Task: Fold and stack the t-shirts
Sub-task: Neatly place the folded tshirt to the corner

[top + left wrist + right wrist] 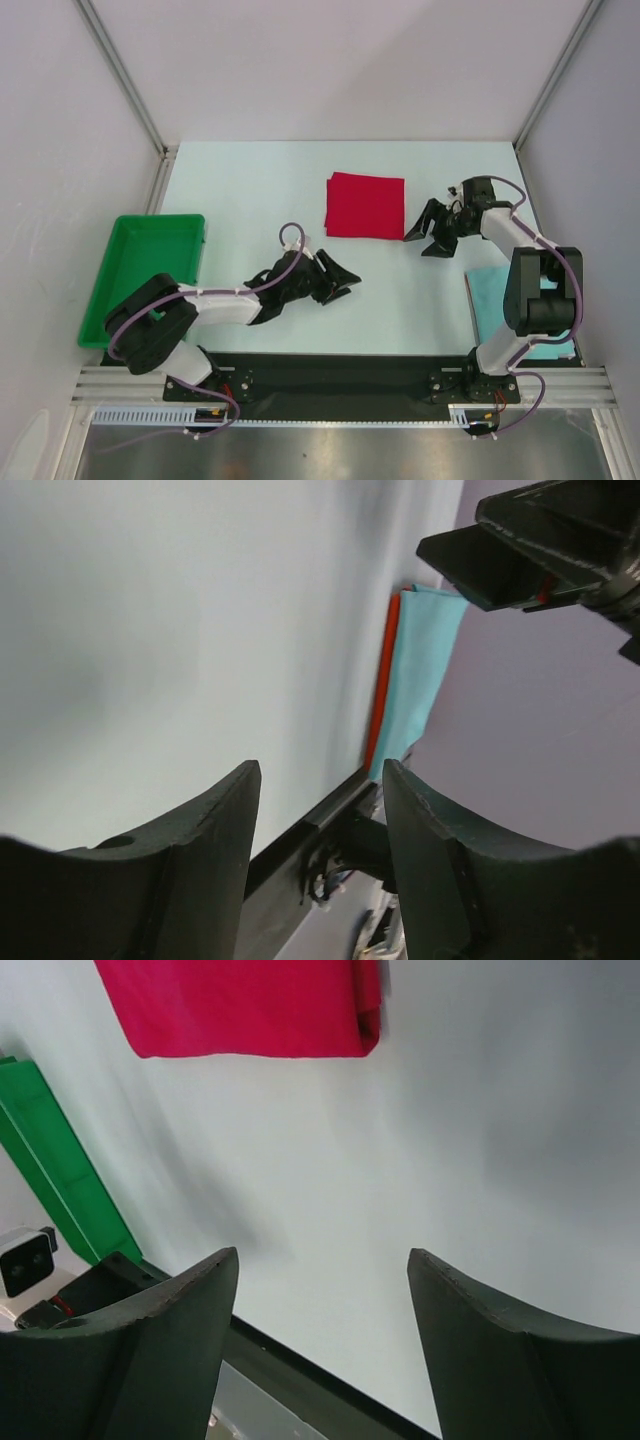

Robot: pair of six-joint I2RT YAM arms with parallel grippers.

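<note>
Left jaws, right jaws both parted wide, empty. Red t-shirt [366, 206] folded flat, far middle of counter [240, 190], right jaws just beside. Teal t-shirt [487, 295] folded, near right corner. We judge stacking pending.

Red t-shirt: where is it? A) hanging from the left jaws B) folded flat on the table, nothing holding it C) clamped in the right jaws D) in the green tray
B: the red t-shirt lies as a folded square on the table, and the right gripper sits beside it with its jaws open and empty.
</note>
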